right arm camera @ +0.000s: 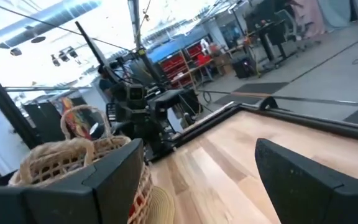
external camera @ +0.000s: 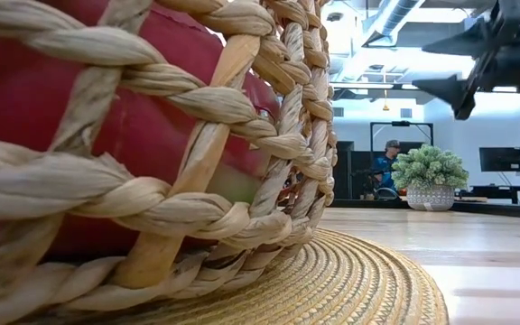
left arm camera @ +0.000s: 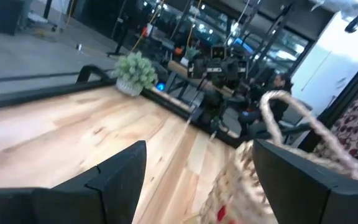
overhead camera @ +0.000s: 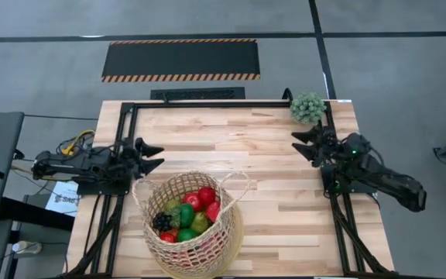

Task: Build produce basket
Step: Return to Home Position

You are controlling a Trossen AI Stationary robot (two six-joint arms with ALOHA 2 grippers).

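The tan wicker basket (overhead camera: 190,225) stands on a round woven mat near the table's front edge, holding several pieces of produce (overhead camera: 192,211): red, green and one dark. The low view shows its weave (external camera: 197,171) close up with red fruit behind. My left gripper (overhead camera: 157,156) is open at the table's left side, just past the basket's far left rim, pointing level; its wrist view shows the basket's handle (left arm camera: 303,121). My right gripper (overhead camera: 302,145) is open at the far right, pointing level toward the table's middle. Neither gripper has anything between its fingers.
A pale green spiky ball in a small pot (overhead camera: 308,107) sits at the table's far right corner, close to my right gripper. A black frame (overhead camera: 207,103) runs along the table's far and side edges. Bare wood lies between the two arms.
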